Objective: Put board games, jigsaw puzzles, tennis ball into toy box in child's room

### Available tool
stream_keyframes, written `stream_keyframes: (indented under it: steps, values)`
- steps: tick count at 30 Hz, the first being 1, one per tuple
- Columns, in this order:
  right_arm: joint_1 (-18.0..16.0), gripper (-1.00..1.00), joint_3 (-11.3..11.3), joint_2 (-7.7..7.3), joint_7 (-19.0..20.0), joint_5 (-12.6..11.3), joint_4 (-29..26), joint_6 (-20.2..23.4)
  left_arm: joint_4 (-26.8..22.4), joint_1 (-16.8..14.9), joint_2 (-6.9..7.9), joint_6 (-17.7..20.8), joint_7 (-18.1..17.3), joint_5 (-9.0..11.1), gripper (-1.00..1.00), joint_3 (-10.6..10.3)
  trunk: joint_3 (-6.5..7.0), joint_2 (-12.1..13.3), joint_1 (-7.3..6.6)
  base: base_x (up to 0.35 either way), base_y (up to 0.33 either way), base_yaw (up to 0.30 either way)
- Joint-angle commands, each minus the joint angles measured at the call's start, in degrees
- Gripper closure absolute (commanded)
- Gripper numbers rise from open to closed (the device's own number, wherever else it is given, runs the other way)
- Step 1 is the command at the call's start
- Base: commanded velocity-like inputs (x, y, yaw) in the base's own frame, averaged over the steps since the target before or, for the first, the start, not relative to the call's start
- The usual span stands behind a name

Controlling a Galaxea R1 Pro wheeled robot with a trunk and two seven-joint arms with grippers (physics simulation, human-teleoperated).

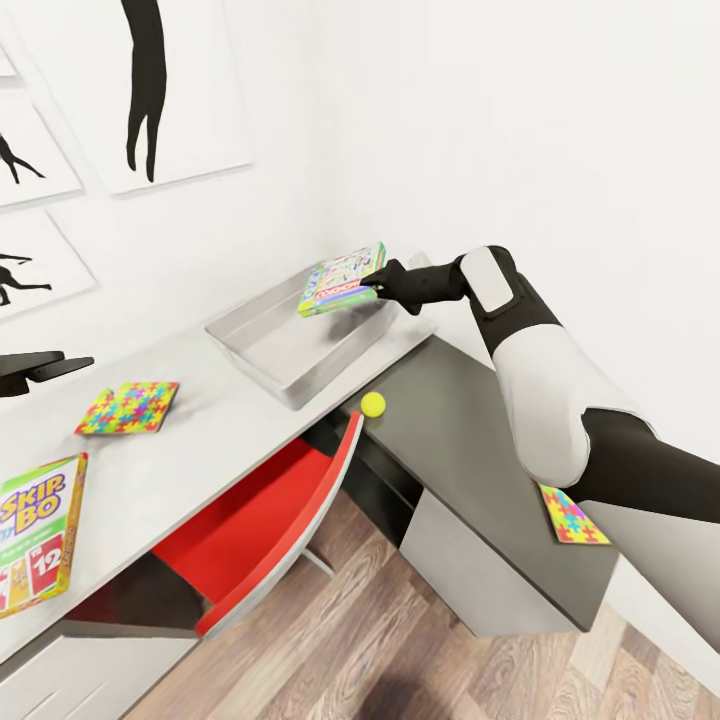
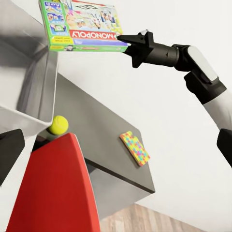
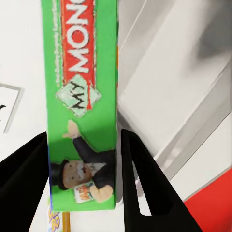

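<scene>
Monopoly box (image 1: pixel 342 279), a light, stiff card box judged best pinched at one short edge, is hanging above the toy box (image 1: pixel 262 345) on the table (image 1: pixel 180 440), with the right tool (image 1: pixel 375 285) clenching that edge.
</scene>
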Motion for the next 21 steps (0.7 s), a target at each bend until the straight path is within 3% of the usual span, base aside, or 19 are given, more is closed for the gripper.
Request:
stream_keyframes:
  steps: [1,7,14,21]
  values:
    - [0.0,1.00,-0.5,0.07,0.4,0.5,0.0,0.3,0.0,0.0,0.03,0.6,-0.2,0.0,-1.00,0.0,-0.16,-0.1,0.02,0.114,0.000,0.000]
    - [-0.1,1.00,-0.4,0.07,0.4,0.5,-0.1,0.3,0.0,0.0,0.04,0.6,-0.2,0.0,-1.00,0.0,-0.73,-0.1,0.02,0.056,0.000,0.000]
    - [0.0,1.00,-0.4,0.07,0.4,0.5,-0.2,0.3,0.0,0.0,0.04,0.6,-0.2,2.0,-1.00,-0.1,-1.39,-0.1,0.02,0.005,0.000,0.000]
    - [-0.1,1.00,-0.4,0.07,0.4,0.5,-0.2,0.3,0.0,0.0,0.12,0.6,-0.2,2.4,-1.00,0.0,-2.06,-0.1,0.02,0.000,0.000,0.000]
